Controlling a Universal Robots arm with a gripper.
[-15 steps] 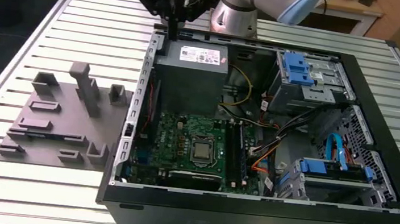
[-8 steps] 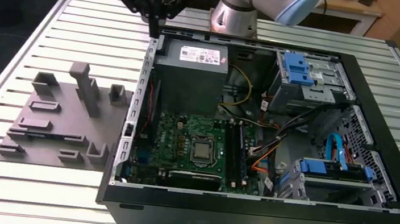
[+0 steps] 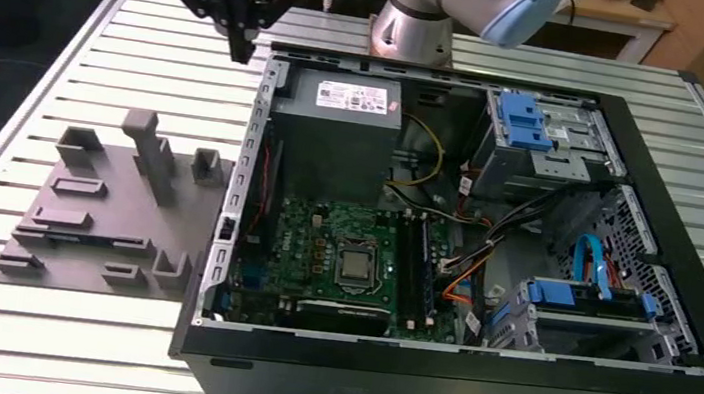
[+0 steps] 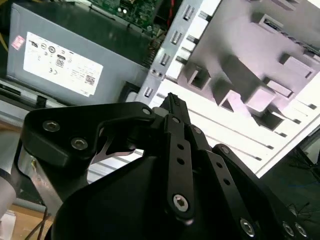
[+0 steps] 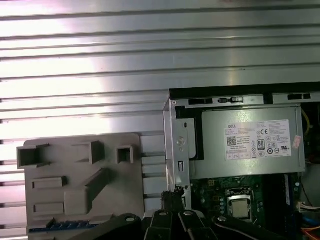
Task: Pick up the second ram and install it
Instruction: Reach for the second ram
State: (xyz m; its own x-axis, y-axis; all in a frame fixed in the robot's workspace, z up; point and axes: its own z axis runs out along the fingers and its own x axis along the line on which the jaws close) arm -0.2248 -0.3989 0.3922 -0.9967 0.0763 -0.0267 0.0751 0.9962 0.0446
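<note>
The second ram (image 5: 60,226) shows as a thin blue strip lying along the near edge of the grey slotted holder block (image 5: 75,190) in the first wrist view. The holder block (image 3: 94,226) lies on the table at the exterior view's left of the open computer case (image 3: 597,388). My gripper (image 3: 238,50) hangs high over the back of the table, beyond the holder and just outside the case's back corner. Its black fingers (image 4: 172,102) stand together with nothing between them. The gripper's tips (image 5: 172,197) are in the first wrist view too.
Inside the case sit the grey power supply (image 3: 334,124), the green motherboard (image 3: 333,245) with dark memory slots (image 3: 418,266) beside the processor, loose cables (image 3: 482,233) and blue drive brackets (image 3: 523,117). The slatted metal table (image 3: 42,320) runs around the case.
</note>
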